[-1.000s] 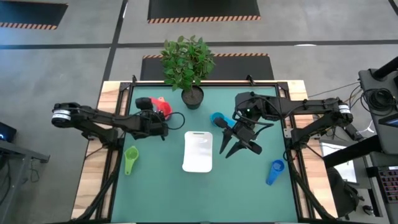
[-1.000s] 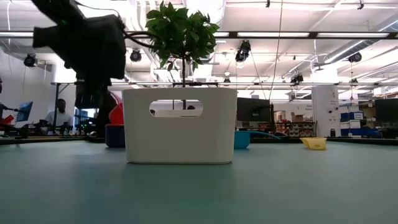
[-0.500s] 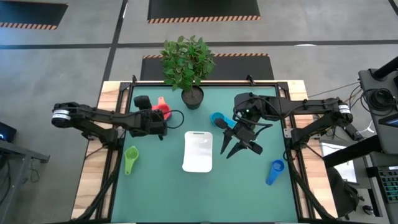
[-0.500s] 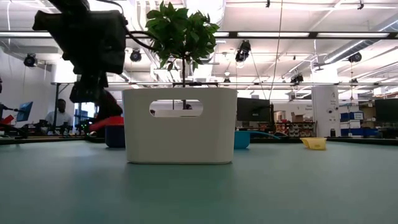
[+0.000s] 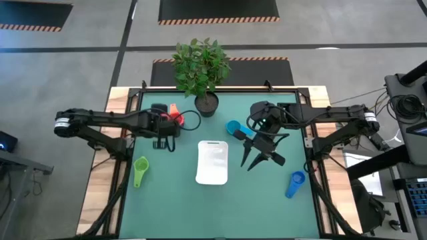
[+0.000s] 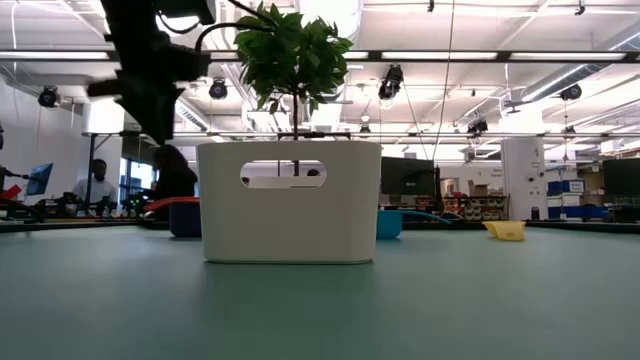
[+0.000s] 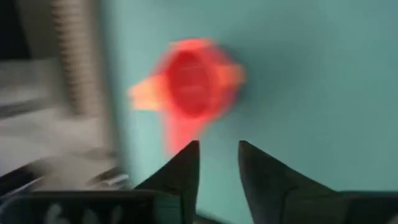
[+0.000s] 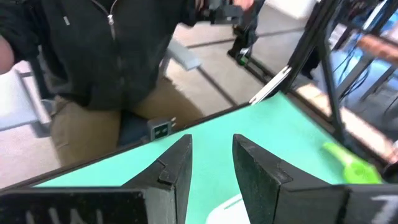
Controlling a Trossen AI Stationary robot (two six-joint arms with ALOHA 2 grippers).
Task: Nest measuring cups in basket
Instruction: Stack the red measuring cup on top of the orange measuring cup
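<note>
Green table (image 5: 167,200), high view, largest thing in play. At its centre the white basket (image 5: 213,162), long axis 12 to 6 o'clock, nothing visible inside.

Left gripper (image 5: 160,143) at 9 o'clock of the basket, close to the red cup (image 5: 175,113), which sits at 1 o'clock from that gripper, hard by the dark pot (image 5: 206,104) of the plant (image 5: 200,63). Clearly the nearer arm for the red cup. Seen from the left wrist: fingers (image 7: 180,171) a narrow gap apart, empty, with the cup mouth-up just ahead of the tips and a paler orange part showing at its sides, perhaps a second cup; too blurred to tell the handle's lie.

Right gripper (image 5: 261,160) at 3 o'clock of the basket, fingers spread, empty; teal cup (image 5: 233,128) at 11 o'clock from it.

Farther out: green cup (image 5: 139,171) at 8 o'clock of the basket, blue cup (image 5: 295,184) at 4 o'clock, handle toward 7.

Only the low view catches a yellow cup (image 6: 506,230) beyond the basket; only the right wrist view shows a person in dark jacket past the table's edge.
</note>
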